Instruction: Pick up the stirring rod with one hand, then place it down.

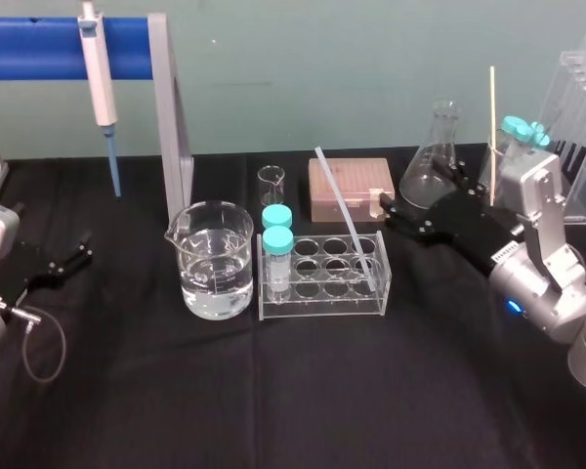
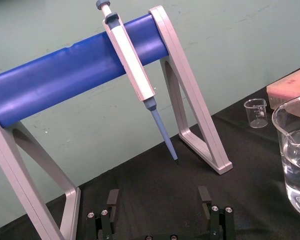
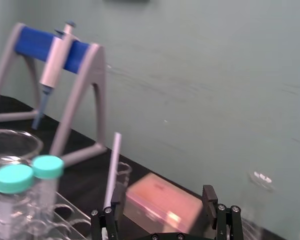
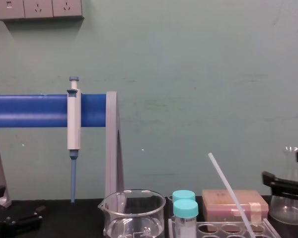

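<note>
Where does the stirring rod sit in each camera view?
Head view: stirring rod leans in the tube rack, centre.
Chest view: stirring rod slants in the lower right.
Right wrist view: stirring rod stands by the right gripper, near teal-capped tubes.
Left wrist view: pipette, blue bar, beaker.
Shared landmark: the pipette hanging on the blue bar.
</note>
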### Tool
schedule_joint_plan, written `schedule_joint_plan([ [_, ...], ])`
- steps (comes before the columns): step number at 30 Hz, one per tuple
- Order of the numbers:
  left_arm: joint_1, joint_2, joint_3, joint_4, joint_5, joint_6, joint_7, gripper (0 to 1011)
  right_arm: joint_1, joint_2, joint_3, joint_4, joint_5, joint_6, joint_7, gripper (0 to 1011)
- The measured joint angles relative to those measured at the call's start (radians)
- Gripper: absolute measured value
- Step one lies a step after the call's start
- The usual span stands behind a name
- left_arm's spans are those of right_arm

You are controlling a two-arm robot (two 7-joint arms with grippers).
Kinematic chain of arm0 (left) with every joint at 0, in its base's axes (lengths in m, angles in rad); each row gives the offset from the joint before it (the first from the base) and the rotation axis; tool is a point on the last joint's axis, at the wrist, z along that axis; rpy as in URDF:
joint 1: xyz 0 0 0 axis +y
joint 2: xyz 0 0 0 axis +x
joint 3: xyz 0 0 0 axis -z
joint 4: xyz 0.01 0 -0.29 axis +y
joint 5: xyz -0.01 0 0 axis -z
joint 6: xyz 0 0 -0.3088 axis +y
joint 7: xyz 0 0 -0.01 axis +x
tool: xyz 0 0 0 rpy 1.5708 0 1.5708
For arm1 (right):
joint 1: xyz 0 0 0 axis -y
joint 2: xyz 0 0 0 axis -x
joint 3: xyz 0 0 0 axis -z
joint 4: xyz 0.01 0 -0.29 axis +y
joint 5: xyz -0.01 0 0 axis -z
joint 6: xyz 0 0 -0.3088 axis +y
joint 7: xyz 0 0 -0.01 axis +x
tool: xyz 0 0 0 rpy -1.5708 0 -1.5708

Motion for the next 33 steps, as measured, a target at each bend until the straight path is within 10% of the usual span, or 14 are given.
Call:
schedule_joint_plan([
  [33, 0.0, 0.0, 0.0, 0.0, 0.0, 0.0, 0.0, 1000, 0.312, -0.174, -0.039, 0.423, 0.096, 0.012, 0.459, 1003],
])
